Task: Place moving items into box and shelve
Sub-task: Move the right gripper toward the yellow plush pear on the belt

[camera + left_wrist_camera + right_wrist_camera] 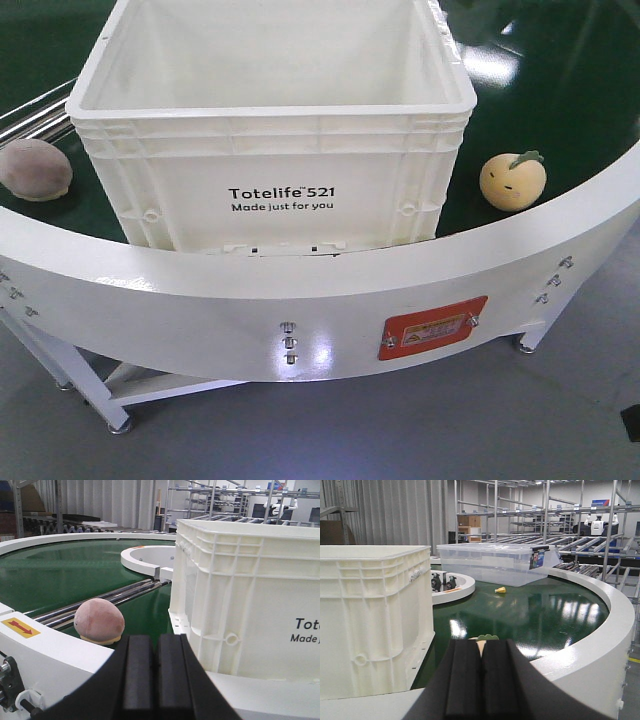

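The white box (270,190) printed "Totelife 521" stands empty on the green belt, also seen as box (250,600) and box (370,620). The pinkish-brown plush fruit (35,169) lies left of it; in the left wrist view this fruit (99,621) sits just beyond my left gripper (156,645), which is shut on nothing. The pale yellow plush fruit (512,181) with a green-brown stem lies right of the box. My right gripper (481,647) is shut and empty, hiding nearly all of the yellow fruit (481,644) behind it.
The white curved conveyor rim (300,290) runs in front of the belt. Metal rollers (100,600) cross the belt left of the box. A clear lidded tub (495,562) and a small yellow object (500,589) sit farther round the belt; shelving racks (560,515) stand behind.
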